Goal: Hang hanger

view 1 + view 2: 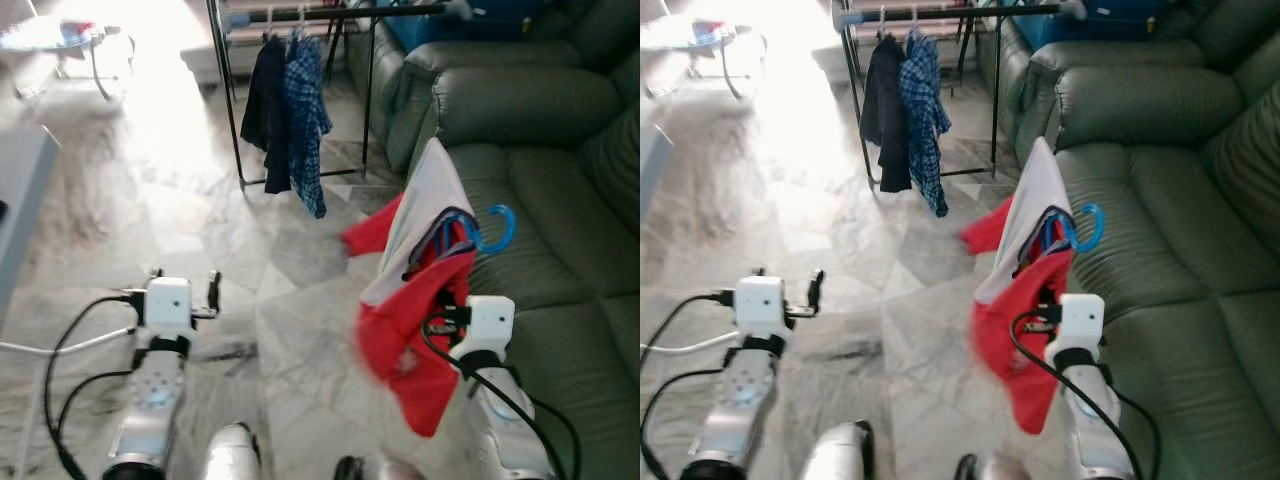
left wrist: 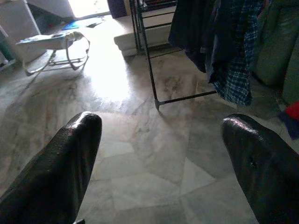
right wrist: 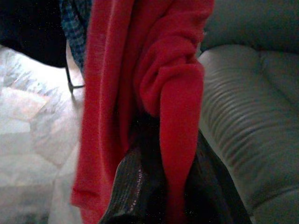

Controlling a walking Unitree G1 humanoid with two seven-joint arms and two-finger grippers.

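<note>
The blue hanger, draped in a limp red-and-white garment, rides clamped in the right gripper beside the sofa; likely light, floppy, best held near the hook. Left gripper gapes empty, clothes rack ahead

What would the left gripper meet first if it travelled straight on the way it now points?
Probably the marble floor: the open left gripper points slightly downward across bare floor. Beyond stands the clothes rack with the checked shirt, though depth is unclear.
</note>
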